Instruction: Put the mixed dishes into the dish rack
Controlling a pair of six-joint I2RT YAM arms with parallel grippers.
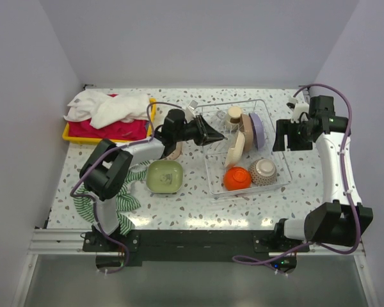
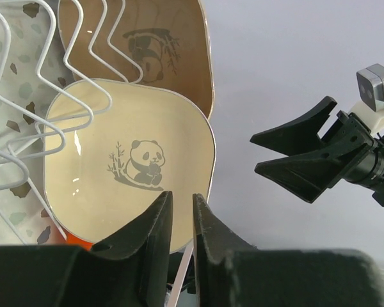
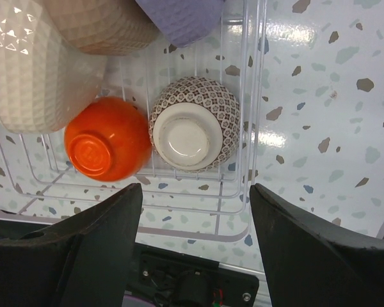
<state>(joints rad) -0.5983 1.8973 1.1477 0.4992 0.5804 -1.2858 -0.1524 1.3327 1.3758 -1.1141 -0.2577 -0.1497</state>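
Note:
The dish rack (image 1: 212, 167) holds a beige cup (image 1: 234, 115), a brown plate (image 1: 246, 123), a lilac plate (image 1: 258, 128), a cream panda plate (image 1: 235, 148), an upturned orange bowl (image 1: 237, 178) and an upturned speckled bowl (image 1: 264, 169). My left gripper (image 1: 219, 137) is at the rack's left rim, a short way from the cream plate (image 2: 128, 160). Its jaws (image 2: 181, 197) are nearly together and hold nothing. My right gripper (image 1: 283, 136) hangs wide open and empty (image 3: 195, 188) over the rack's right side, above the speckled bowl (image 3: 195, 125) and orange bowl (image 3: 105, 147).
A pale green square dish (image 1: 164, 176) lies on the table left of the rack. A tan plate (image 1: 175, 152) lies partly under my left arm. A green striped cloth (image 1: 125, 195) lies front left. A yellow tray of towels (image 1: 109, 114) stands back left.

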